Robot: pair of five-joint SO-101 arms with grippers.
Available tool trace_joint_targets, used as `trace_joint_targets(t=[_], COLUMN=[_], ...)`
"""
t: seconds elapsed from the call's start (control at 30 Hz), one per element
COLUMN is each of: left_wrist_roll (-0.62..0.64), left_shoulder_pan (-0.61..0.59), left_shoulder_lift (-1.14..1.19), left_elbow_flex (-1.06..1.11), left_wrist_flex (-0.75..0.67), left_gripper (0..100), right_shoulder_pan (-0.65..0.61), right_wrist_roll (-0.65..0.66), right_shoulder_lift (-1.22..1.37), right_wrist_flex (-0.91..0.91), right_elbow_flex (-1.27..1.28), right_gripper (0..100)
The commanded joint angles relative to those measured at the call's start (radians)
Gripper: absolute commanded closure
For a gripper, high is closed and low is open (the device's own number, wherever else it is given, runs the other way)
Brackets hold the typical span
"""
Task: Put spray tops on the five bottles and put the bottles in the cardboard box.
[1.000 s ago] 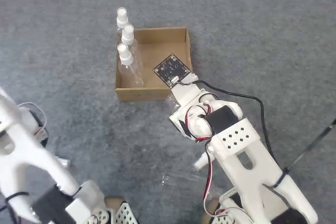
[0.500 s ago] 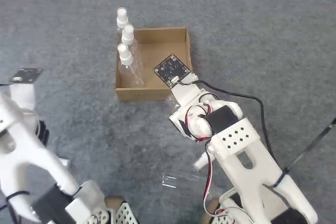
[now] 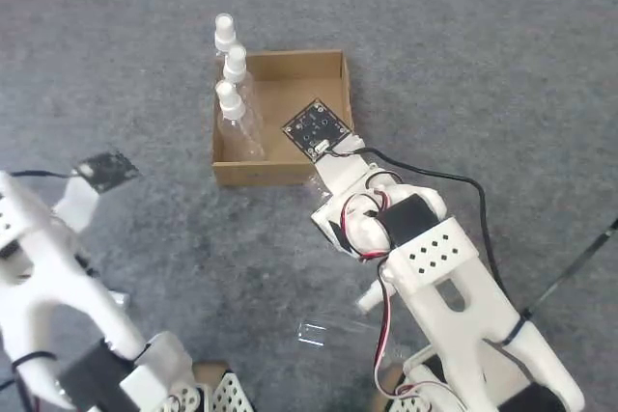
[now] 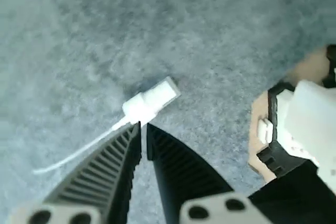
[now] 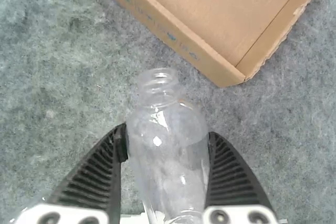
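Right gripper (image 5: 167,134) clamps an uncapped bottle (image 5: 164,158) at the cardboard box's (image 3: 290,173) 5 o'clock. Left gripper (image 4: 143,128), nearly closed, hangs over a spray top (image 4: 150,99). Capped bottles (image 3: 237,124) line the box's 9 o'clock.

Soft even light, faint shadows

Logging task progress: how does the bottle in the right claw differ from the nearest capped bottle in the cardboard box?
The held bottle has a bare open neck; the boxed bottle wears a white spray top. The held bottle is clamped in the right claw outside the cardboard box; the boxed bottle stands free inside it. Both are clear plastic.
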Motion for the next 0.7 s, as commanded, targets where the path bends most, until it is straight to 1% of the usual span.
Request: trace_joint_targets(t=[0.0,0.07,0.13,0.2,0.27,0.53,0.67], left_wrist_roll=[-0.158,-0.195,-0.232,-0.264,-0.295,-0.308,-0.31], left_shoulder_pan=[0.005,0.0,-0.003,-0.015,-0.02,-0.02,-0.02], left_shoulder_lift=[-0.046,-0.046,-0.046,-0.046,-0.046,-0.046,-0.046], left_elbow_flex=[0.071,0.119,0.163,0.199,0.22,0.263,0.332], left_wrist_flex=[-0.118,-0.195,-0.256,-0.296,-0.325,-0.385,-0.494], left_gripper=[99,96,91,86,82,77,77], right_shoulder_pan=[0.012,0.012,0.012,0.012,0.012,0.012,0.012], right_wrist_roll=[0.0,0.0,0.0,0.0,0.0,0.0,0.0], right_shoulder_lift=[-0.045,-0.045,-0.044,-0.044,-0.044,-0.044,-0.044], right_wrist_flex=[-0.021,-0.021,-0.021,-0.021,-0.021,-0.021,-0.021], right_elbow_flex=[-0.012,-0.012,-0.012,-0.012,-0.012,-0.012,-0.012], right_gripper=[95.0,95.0,95.0,95.0,95.0,95.0,95.0])
